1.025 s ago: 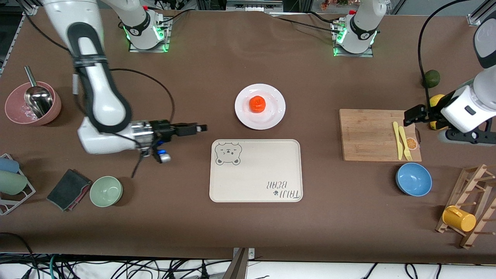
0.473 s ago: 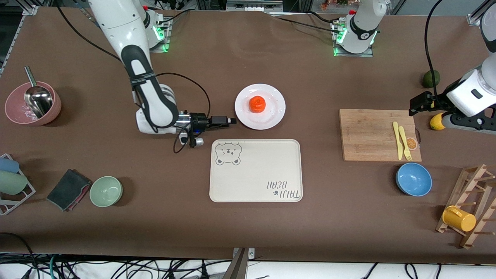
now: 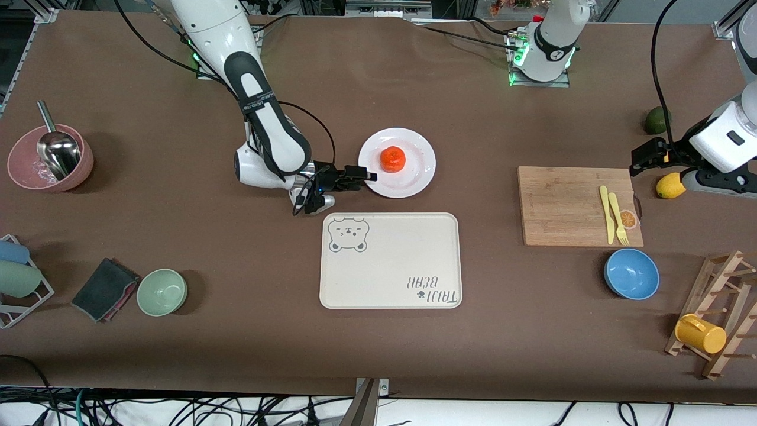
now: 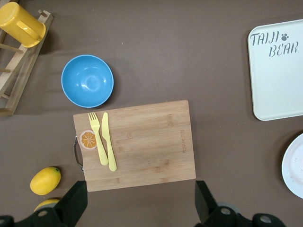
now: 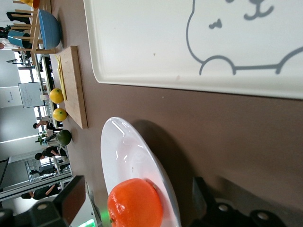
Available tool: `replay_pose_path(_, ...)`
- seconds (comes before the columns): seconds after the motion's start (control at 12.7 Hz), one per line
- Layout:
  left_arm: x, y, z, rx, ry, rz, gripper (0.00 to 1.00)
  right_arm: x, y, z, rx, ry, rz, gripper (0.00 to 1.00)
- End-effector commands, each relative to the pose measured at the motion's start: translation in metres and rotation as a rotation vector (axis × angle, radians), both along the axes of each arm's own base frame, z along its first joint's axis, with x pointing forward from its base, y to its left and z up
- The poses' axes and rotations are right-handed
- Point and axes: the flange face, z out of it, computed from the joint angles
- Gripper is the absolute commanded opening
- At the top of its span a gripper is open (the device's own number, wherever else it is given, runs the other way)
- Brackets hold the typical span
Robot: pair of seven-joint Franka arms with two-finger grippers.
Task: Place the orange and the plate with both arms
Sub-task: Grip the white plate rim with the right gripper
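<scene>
Right gripper point(image 3: 368, 176) closing in on the plate point(image 3: 397, 163) rim, orange point(image 3: 392, 158) sitting on it.

Going from the right arm's end of the desk point(image 3: 378, 106): over the last second this arm has been swinging in from beside the green bowl point(image 3: 162, 291), and it is now reaching low and level, its jaws standing open in the right wrist view on either side of the plate's edge, nothing gripped yet. That suggests a rim grasp is coming next, with the bear tray point(image 3: 390, 260), nearer the front camera, the likely destination. The orange is resting near the plate's middle. Farther along, the left gripper point(image 3: 645, 155) is hovering by the cutting board point(image 3: 576, 206) and a lemon point(image 3: 670, 186), jaws spread wide and empty, having drifted slightly away from the board.
</scene>
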Motion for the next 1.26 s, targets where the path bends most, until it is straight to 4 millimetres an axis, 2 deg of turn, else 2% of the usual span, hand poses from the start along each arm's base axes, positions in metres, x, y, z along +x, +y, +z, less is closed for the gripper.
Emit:
replay_pose_path(0.0,-0.006,0.004,0.004,-0.014,-0.014,-0.017,1.00,-0.014,-0.007,-0.001,-0.020,-0.025,0.046,0.99)
replay_pose_path(0.16,-0.005,0.004,0.004,-0.014,-0.014,-0.017,1.00,-0.022,-0.010,-0.019,-0.072,-0.041,0.126,0.98)
replay_pose_path(0.32,-0.005,0.004,0.004,-0.014,-0.014,-0.016,1.00,-0.017,-0.007,-0.008,-0.057,-0.048,0.121,0.86)
replay_pose_path(0.47,-0.005,0.005,0.004,-0.014,-0.014,-0.014,1.00,-0.020,-0.003,-0.010,-0.063,-0.056,0.140,0.60)
replay_pose_path(0.55,-0.005,0.004,0.003,-0.014,-0.013,-0.014,1.00,-0.022,-0.001,-0.012,-0.066,-0.064,0.160,0.51)
replay_pose_path(0.71,-0.005,0.004,0.003,-0.014,-0.013,-0.016,1.00,-0.018,0.005,-0.010,-0.068,-0.079,0.180,0.42)
replay_pose_path(1.03,-0.004,0.004,0.001,-0.014,-0.010,-0.016,1.00,-0.016,0.005,-0.017,-0.088,-0.089,0.231,0.37)
replay_pose_path(1.18,-0.004,0.003,0.001,-0.014,-0.010,-0.019,1.00,-0.016,0.006,-0.017,-0.090,-0.082,0.227,0.25)
